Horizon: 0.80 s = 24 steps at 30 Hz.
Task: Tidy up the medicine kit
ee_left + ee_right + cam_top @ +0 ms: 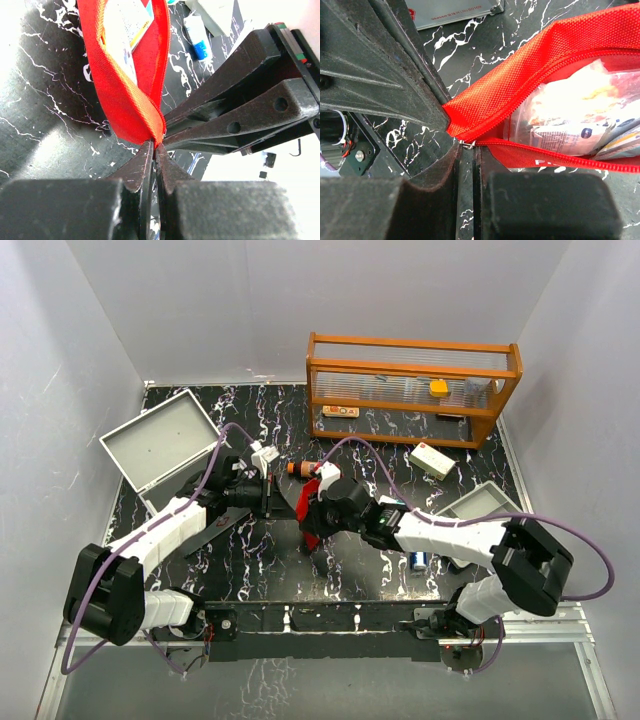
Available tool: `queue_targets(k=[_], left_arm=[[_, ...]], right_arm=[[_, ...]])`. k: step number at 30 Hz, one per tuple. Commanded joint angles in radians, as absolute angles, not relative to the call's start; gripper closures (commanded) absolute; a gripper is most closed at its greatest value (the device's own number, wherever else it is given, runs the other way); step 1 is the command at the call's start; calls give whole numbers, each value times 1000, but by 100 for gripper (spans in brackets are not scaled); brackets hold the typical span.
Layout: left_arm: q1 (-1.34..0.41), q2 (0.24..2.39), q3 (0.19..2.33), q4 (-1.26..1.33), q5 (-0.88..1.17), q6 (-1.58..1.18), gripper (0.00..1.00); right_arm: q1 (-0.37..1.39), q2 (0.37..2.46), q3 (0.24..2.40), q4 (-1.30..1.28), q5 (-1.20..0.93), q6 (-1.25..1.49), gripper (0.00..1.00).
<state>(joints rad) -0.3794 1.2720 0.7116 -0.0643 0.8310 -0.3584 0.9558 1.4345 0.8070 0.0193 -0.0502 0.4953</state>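
Observation:
The red zip pouch [311,512] lies mid-table between both grippers. In the left wrist view the pouch [125,75] hangs open with packets inside, and my left gripper [156,146] is shut on its end corner. In the right wrist view the pouch [530,75] is unzipped, showing a clear bag of sachets [570,115]. My right gripper [468,147] is shut at the small metal zipper pull [466,144], right beside the left fingers [395,65]. From above, the left gripper [288,502] and right gripper [314,506] meet at the pouch's end.
An orange shelf rack [412,388] stands at the back. An open grey box [160,445] is at the left and a grey tray [480,502] at the right. A white box [432,460], a brown bottle [300,468] and a blue-white tube [419,560] lie loose.

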Motion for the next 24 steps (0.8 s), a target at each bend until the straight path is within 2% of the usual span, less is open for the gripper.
queue_targets(k=[1, 11, 24], left_arm=[[-377, 1266, 763, -163, 833, -255, 100], [-376, 1245, 789, -213, 946, -93, 100], [-376, 1230, 807, -285, 1011, -26, 100]], right_arm=[[949, 1368, 824, -45, 26, 438, 100], [938, 1433, 954, -270, -94, 252, 100], [858, 1483, 1054, -360, -23, 312, 100]])
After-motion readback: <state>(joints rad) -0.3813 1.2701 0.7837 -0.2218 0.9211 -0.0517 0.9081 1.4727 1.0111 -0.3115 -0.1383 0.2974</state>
